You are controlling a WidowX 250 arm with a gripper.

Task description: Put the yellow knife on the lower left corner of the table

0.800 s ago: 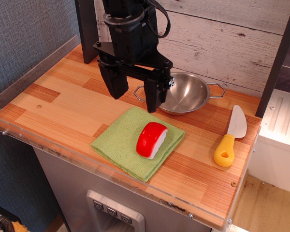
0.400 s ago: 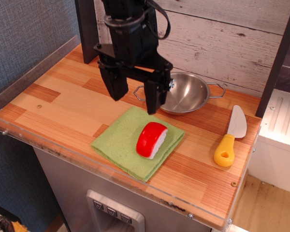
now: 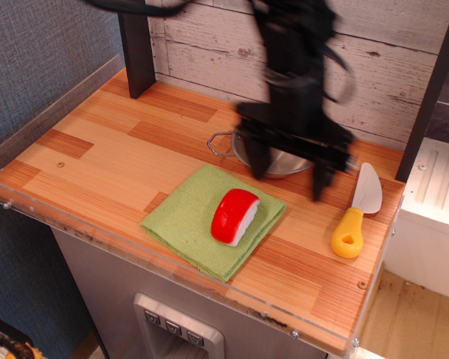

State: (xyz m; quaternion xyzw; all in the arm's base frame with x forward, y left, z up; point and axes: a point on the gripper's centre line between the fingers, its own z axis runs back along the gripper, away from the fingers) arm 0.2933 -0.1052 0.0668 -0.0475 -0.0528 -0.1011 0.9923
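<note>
Swung from above green cloth [image 3: 209, 221] over to steel bowl [image 3: 280, 158]; gripper [image 3: 290, 173] blurred, jaws wide, empty. Yellow knife [image 3: 357, 212] just right of bowl, flat on desk [image 3: 97, 161].

The scene is evenly and brightly lit. The tool [image 3: 290, 170] and its arm are smeared by motion blur, while the worktop [image 3: 97, 161] is rendered sharp, with only soft, faint shadows cast.

On the desk [image 3: 120, 161] there is one yellow knife [image 3: 357, 213] at 3 o'clock, one green cloth [image 3: 187, 217] near the centre, one red-and-white toy sushi piece [image 3: 234, 216] on that cloth, and one metal bowl [image 3: 243, 146] at 12 o'clock.
</note>
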